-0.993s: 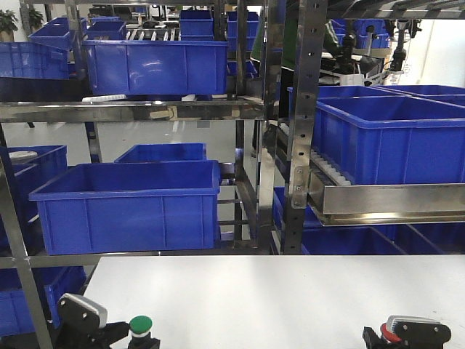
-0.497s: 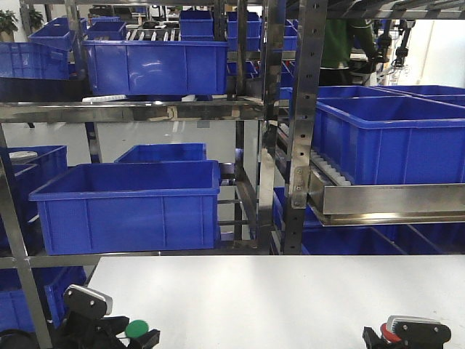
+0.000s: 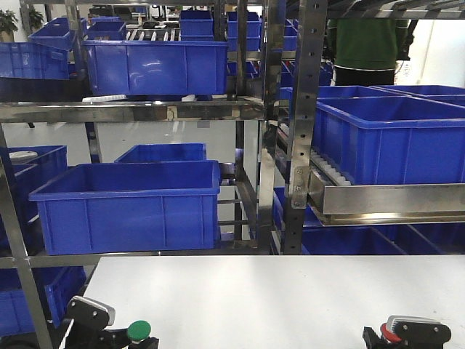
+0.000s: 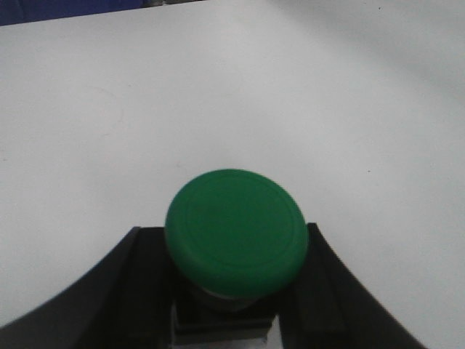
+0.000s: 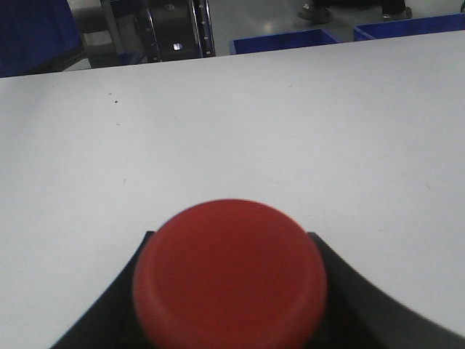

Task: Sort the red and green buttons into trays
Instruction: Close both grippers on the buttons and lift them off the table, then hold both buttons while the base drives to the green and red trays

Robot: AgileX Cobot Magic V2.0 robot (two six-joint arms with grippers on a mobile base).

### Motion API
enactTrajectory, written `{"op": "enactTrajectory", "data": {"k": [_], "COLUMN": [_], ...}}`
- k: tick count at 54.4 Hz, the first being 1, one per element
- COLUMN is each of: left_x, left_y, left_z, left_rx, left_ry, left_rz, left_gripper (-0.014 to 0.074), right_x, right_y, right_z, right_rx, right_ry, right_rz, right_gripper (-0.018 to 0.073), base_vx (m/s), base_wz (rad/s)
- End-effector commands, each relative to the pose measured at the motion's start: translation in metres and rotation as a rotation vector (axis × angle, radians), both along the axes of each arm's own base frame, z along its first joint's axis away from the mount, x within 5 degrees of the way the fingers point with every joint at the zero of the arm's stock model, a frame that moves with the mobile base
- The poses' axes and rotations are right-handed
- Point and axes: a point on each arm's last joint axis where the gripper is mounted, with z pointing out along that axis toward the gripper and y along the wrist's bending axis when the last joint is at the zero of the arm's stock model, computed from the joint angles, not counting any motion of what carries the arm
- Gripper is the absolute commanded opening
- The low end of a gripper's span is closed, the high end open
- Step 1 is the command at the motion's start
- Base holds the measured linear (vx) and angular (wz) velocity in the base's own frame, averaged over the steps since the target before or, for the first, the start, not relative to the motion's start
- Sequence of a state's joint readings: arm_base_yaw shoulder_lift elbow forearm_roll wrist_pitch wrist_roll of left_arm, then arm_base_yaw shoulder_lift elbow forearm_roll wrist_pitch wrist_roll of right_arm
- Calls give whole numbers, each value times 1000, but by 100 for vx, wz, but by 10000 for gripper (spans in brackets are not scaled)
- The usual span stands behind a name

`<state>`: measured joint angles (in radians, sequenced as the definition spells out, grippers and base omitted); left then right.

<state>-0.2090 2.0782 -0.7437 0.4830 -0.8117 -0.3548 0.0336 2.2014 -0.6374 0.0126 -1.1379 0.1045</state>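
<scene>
The steel shelving rack (image 3: 290,145) loaded with deep blue plastic crates (image 3: 127,211) stands behind the work area and takes no part in this step. The flat white surface (image 3: 290,291) in front of it shows bare in all three views; neither of the trays appears in any view, so locate them before starting a transfer. The left claw (image 4: 225,240) is clenched on the green button (image 4: 234,229), a round green mushroom cap on a dark boxy base, with a black finger along each side of the base. The right claw (image 5: 231,240) appears clenched in the same way on the red button (image 5: 229,273), a round red mushroom cap; the cap hides its base and the contact points. Both buttons sit low at the near edge of the surface, well apart, green to the left and red to the right. The step in hand is judged to be carriage. Hold grip pressure constant, keep each cap facing upward, and raise each base clear of the surface before moving sideways. Match cap colour to tray colour. Lower each base inside the tray rim before releasing, as the narrow base under a wide cap is likely to topple if dropped.
</scene>
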Motion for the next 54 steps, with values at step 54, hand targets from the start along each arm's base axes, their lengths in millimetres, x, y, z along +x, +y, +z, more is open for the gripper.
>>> {"op": "enactTrajectory", "data": {"k": [54], "left_x": [-192], "left_y": [70], "left_z": [220], "left_rx": [59], "left_ry": [-397], "left_rz": [294], "left_gripper": [-3], "right_x": [-124], "right_y": [29], "right_z": [269], "right_rx": [-29], "right_ry": [-122], "right_rz": [398], "right_gripper": [2], "base_vx": [0], "base_wz": [0]}}
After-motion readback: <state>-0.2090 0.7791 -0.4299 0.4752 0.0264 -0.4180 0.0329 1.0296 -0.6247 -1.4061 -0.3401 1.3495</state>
